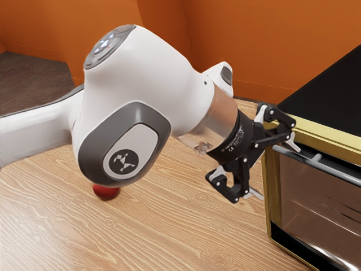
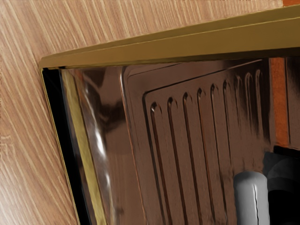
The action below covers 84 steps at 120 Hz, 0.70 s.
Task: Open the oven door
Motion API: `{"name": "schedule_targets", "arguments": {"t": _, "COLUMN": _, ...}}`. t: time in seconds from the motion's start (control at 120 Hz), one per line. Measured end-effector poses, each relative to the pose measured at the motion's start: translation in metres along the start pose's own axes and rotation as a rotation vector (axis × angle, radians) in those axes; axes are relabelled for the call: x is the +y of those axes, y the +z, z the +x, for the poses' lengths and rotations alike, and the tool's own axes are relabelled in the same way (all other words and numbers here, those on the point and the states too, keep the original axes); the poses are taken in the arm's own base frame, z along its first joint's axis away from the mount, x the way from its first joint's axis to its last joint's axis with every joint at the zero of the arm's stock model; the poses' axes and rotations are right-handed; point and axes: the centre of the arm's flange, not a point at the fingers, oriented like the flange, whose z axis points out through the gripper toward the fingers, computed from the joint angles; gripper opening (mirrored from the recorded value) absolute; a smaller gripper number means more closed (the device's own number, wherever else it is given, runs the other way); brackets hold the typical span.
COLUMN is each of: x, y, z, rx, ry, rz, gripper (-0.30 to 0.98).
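The tool [image 1: 274, 168] stands open, its two fingers well apart with clear space between them, right at the front of the oven [image 1: 333, 140]. The oven door [image 1: 316, 203] lies just beyond the tool, toward the exterior view's right, with its glass panel running on past the fingers. The door's silver handle [image 1: 333, 170] stretches along the upper part of the glass, and its end nearest the arm comes up beside the finger that sits higher in the exterior view; whether they touch, I cannot tell. The other finger hangs lower, in front of the worktop [image 1: 186, 226] in that view, near the oven's gold-coloured front edge. In the wrist view, the rounded grey end of the handle lies close under the hand, in front of the brown, ribbed surface seen through the glass, with the gold frame running around two sides. Below the arm in the exterior view, a red round object [image 1: 106, 192] rests on the wood-grained worktop, partly hidden by the arm and well apart from the oven.
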Motion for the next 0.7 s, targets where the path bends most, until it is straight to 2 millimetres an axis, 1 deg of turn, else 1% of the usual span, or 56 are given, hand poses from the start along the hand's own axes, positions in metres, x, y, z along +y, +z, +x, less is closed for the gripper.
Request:
{"name": "schedule_targets", "arguments": {"t": 0.167, "x": 0.000, "y": 0.003, "z": 0.007, "rx": -0.004, "ry": -0.027, "rz": 0.002, "gripper": 0.68}}
{"name": "schedule_targets", "arguments": {"t": 0.267, "x": 0.000, "y": 0.005, "z": 0.008, "rx": -0.015, "ry": -0.041, "rz": 0.004, "gripper": 0.68}}
{"name": "schedule_targets", "arguments": {"t": 0.475, "x": -0.004, "y": 0.010, "z": 0.014, "rx": -0.026, "ry": -0.066, "rz": 0.013, "gripper": 0.68}}
{"name": "schedule_targets", "arguments": {"t": 0.592, "x": -0.018, "y": 0.015, "z": 0.018, "rx": -0.028, "ry": -0.074, "rz": 0.023, "gripper": 0.68}}
{"name": "schedule_targets", "arguments": {"t": 0.7, "x": -0.038, "y": 0.011, "z": 0.024, "rx": -0.012, "ry": -0.064, "rz": 0.022, "gripper": 0.68}}
